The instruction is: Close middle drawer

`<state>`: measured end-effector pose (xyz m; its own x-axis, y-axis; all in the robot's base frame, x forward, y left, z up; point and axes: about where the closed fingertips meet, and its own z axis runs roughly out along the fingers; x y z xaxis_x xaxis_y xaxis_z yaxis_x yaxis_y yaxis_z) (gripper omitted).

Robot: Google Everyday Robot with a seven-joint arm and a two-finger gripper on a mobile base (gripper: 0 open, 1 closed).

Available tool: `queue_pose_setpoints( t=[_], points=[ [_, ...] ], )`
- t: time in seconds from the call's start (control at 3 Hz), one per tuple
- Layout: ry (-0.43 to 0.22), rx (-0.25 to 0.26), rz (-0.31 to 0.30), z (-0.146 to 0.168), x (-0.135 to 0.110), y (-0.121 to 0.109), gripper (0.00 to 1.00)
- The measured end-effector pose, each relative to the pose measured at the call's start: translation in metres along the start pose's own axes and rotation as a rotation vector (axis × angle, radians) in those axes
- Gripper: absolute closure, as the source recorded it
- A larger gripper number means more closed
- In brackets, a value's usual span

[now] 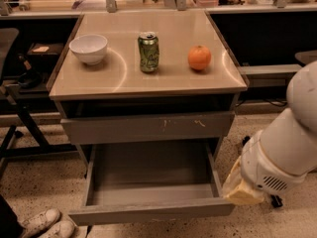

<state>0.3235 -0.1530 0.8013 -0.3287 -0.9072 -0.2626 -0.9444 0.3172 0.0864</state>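
The middle drawer (148, 172) is a wide, shallow grey metal drawer. It stands pulled far out of the cabinet, showing its empty grey interior, and its plain flat front (151, 214) is nearest the camera. Above it is a taller grey front with pale scratch marks (148, 128). My white arm (287, 143) comes in from the right. My gripper (241, 188) shows as a yellowish end low down, just beside the drawer's right front corner and right side wall.
On the tan cabinet top (148, 78) stand a white bowl (88, 48), a green can (148, 52) and an orange (199, 57). A dark chair frame (20, 113) is at the left. White shoes (47, 223) are at the bottom left. A black caster (275, 201) is under my arm.
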Motion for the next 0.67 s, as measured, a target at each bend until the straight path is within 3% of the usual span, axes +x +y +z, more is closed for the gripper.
queue_pose_setpoints(
  t=[0.33, 0.67],
  points=[
    [-0.009, -0.113, 0.057, 0.080, 0.008, 0.014, 1.00],
    [-0.013, -0.194, 0.104, 0.151, 0.014, 0.016, 1.00]
  ],
)
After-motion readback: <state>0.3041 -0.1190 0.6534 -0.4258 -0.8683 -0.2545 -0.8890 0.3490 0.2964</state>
